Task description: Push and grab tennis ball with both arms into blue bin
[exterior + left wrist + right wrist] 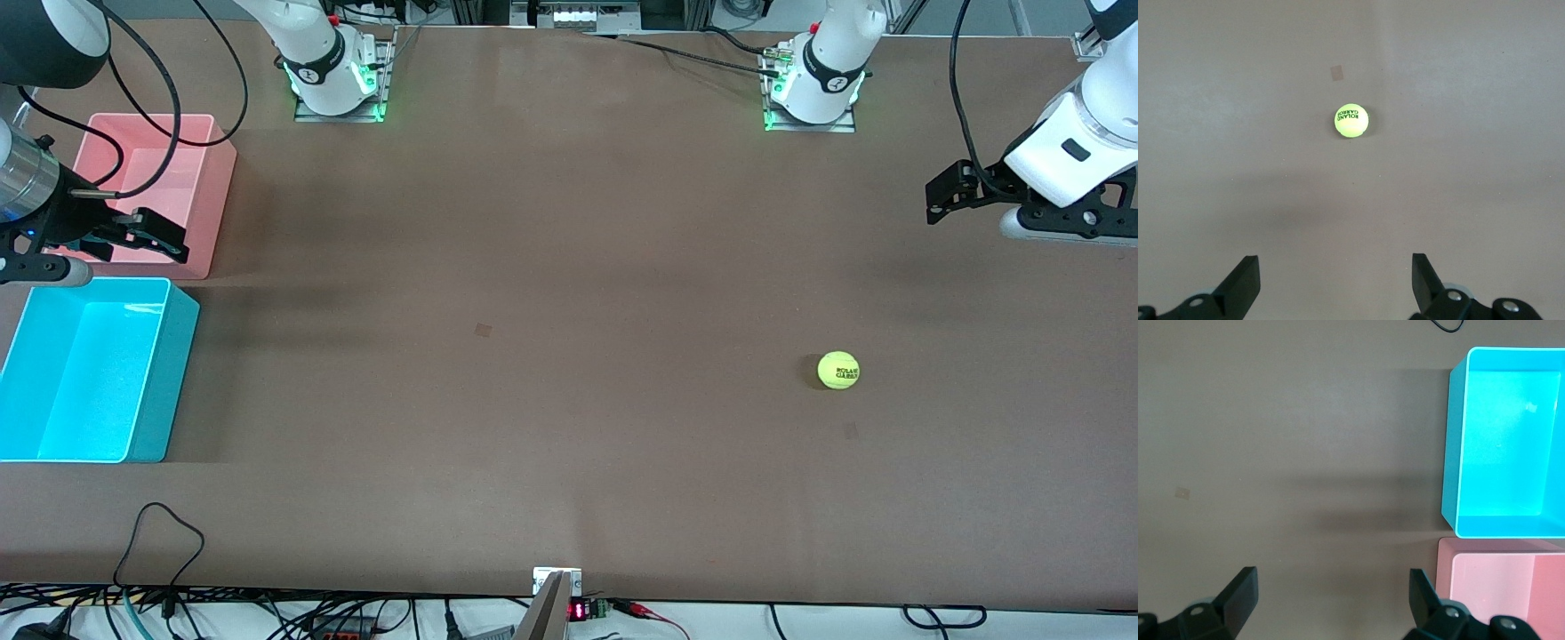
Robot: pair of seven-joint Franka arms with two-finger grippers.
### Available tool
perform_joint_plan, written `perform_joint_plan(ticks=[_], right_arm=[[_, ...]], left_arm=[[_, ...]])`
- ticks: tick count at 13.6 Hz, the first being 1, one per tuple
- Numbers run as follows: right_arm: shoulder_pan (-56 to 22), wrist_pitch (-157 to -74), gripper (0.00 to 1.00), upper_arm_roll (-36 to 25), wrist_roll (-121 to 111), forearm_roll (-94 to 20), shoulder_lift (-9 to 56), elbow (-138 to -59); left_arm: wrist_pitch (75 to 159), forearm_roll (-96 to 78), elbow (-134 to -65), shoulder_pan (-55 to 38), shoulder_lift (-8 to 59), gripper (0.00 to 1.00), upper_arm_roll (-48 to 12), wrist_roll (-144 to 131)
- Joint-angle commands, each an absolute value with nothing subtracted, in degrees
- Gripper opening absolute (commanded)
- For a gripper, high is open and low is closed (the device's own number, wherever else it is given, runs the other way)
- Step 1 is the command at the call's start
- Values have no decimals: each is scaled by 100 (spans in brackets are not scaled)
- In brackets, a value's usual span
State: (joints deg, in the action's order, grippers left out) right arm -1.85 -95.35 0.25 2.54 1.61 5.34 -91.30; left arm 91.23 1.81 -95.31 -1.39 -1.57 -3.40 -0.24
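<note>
The tennis ball (838,370) lies on the brown table toward the left arm's end; it also shows in the left wrist view (1351,121), well apart from the fingers. My left gripper (941,194) hangs open and empty in the air over the table at that end, its jaws wide apart (1336,273). The blue bin (169,373) stands empty at the right arm's end and shows in the right wrist view (1451,453). My right gripper (169,238) is open and empty, over the table just beside the pink bin (1333,590).
A pink-red bin (218,204) stands empty right next to the blue bin, farther from the front camera; it shows in the right wrist view (1443,580). Small tape marks (483,330) sit on the table. A black cable loop (160,533) lies near the front edge.
</note>
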Motion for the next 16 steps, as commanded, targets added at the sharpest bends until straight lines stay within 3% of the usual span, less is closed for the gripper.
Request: perform_joint_plan(ticks=[1,11,16], right_arm=[[-158,-9571,100,35,299,229,519,-9141],[-220,-9598,100,61,290,141,1081,-9140],[-509,-9868,100,88,290,141,1029,-9640]], left_arm=[[9062,167,-9378,-123,-62,100,-308,0],[8895,106,-9255,-123,52,100,-281,17],[8833,132,-9211,-105,193,100,-237,9]])
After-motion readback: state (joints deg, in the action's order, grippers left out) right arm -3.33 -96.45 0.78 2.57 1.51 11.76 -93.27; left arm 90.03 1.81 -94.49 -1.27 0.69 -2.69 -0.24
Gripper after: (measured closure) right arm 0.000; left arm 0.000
